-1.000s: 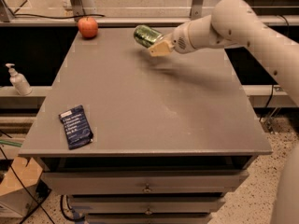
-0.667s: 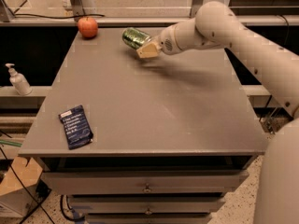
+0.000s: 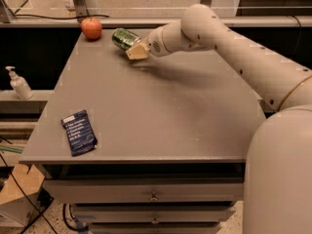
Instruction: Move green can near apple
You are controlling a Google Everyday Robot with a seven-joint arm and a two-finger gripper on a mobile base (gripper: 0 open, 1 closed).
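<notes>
The gripper [image 3: 131,45] pinches the green can [image 3: 124,37] in the upper left of the frame, near the apple [image 3: 91,28]. It should lower the can gently and release without nudging the apple.

The arm [image 3: 229,43] was a chain of smooth, rounded off-white shells, dotted with small dark screw holes and banded by a thin gold ring toward 3 o'clock, narrowing past a round perforated patch to the tan-fingered gripper [image 3: 132,47] at 11 o'clock in view.
</notes>
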